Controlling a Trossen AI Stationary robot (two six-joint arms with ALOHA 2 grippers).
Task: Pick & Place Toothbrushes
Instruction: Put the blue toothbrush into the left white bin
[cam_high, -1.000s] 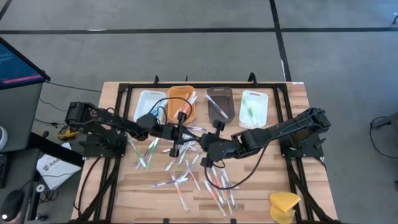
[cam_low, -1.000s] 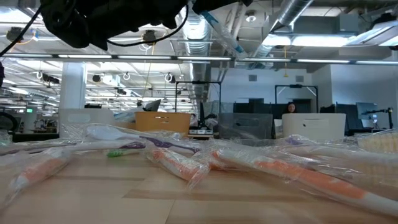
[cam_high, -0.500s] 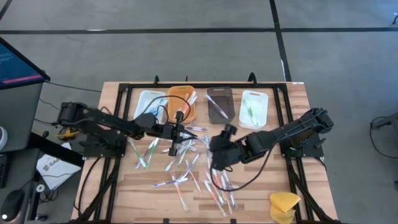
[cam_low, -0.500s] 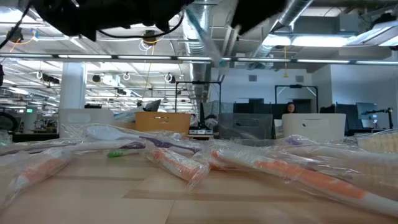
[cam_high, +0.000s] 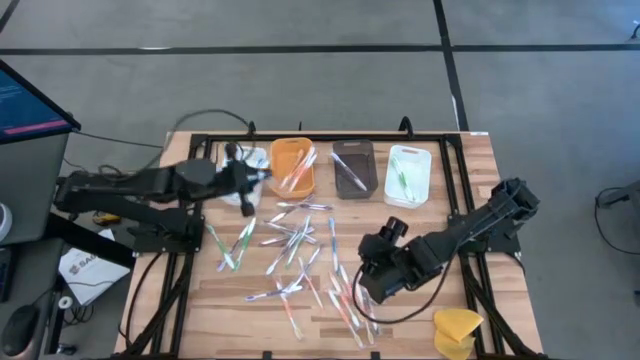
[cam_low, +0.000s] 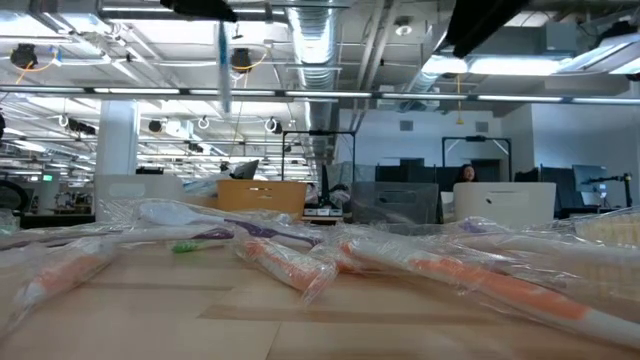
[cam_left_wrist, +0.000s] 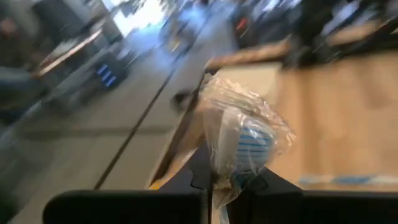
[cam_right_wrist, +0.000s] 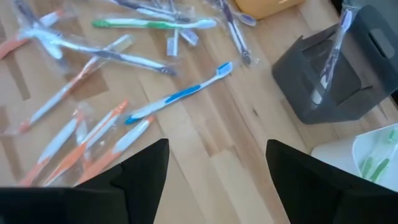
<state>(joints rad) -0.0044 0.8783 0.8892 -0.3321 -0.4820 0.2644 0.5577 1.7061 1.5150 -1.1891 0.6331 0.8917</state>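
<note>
Left wrist view: left pincer (cam_left_wrist: 214, 186) clamped shut on a wrapped toothbrush (cam_left_wrist: 245, 146), blue-and-white head inside crinkled clear plastic, standing up between the fingers. High view places that pincer (cam_high: 243, 180) over the white tray (cam_high: 255, 160) at the bench's far left; the held brush is hard to make out there.

Right wrist view: right pincer (cam_right_wrist: 214, 171) with fingers spread wide, nothing between them, above bare wood. Ahead lie a loose blue toothbrush (cam_right_wrist: 180, 93), a green toothbrush (cam_right_wrist: 149, 23), several orange ones in wrappers, and the dark tray (cam_right_wrist: 339, 78) with one brush leaning in it. High view sets this pincer (cam_high: 378, 270) near the right edge of the scattered pile (cam_high: 300, 255).

Bench (cam_high: 520, 300): wood slats, black frame; orange tray (cam_high: 292, 166), a second white tray (cam_high: 407, 172) holding green brushes, yellow lump (cam_high: 457, 330) at the near right corner.

Low view alone shows the room: ceiling ducts, office monitors, a person seated far back.
</note>
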